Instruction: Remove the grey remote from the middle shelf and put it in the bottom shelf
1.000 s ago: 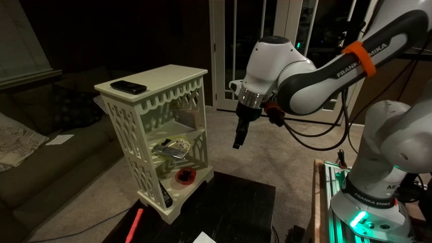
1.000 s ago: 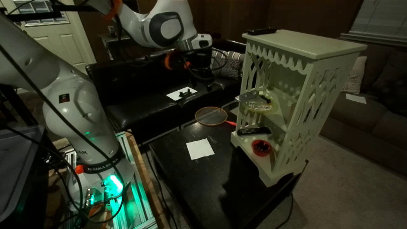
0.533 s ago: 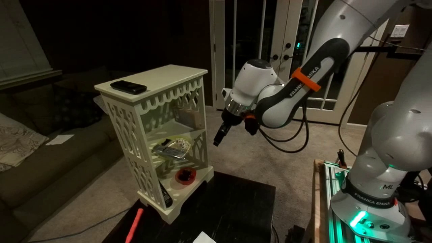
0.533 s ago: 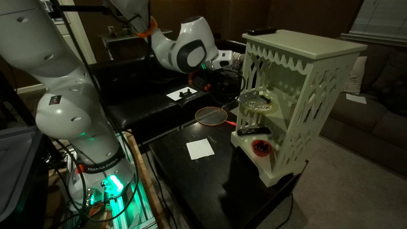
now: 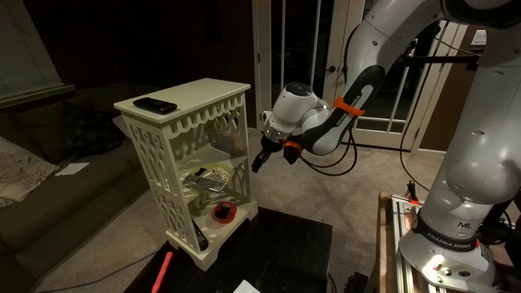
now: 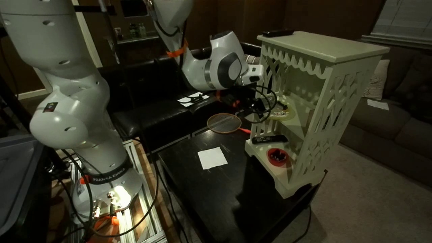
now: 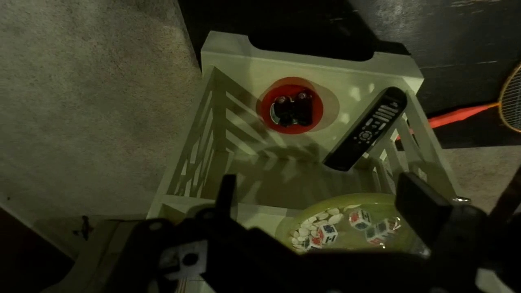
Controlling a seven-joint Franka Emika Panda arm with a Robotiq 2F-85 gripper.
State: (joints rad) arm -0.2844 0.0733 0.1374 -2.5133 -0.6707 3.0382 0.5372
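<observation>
Middle shelf (image 5: 205, 156) carries a yellowish plate (image 7: 350, 200) and a greyish thing (image 5: 205, 184), unclear from where I stand; near the shelf, the gripper (image 7: 321, 193) has its fingers (image 7: 421, 205) wide apart.

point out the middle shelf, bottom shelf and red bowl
Middle shelf (image 5: 207, 156), in an exterior view: bare board
Bottom shelf (image 7: 244, 80), in the wrist view: bare board near its front edge
Red bowl (image 7: 318, 110), in the wrist view: side wall
</observation>
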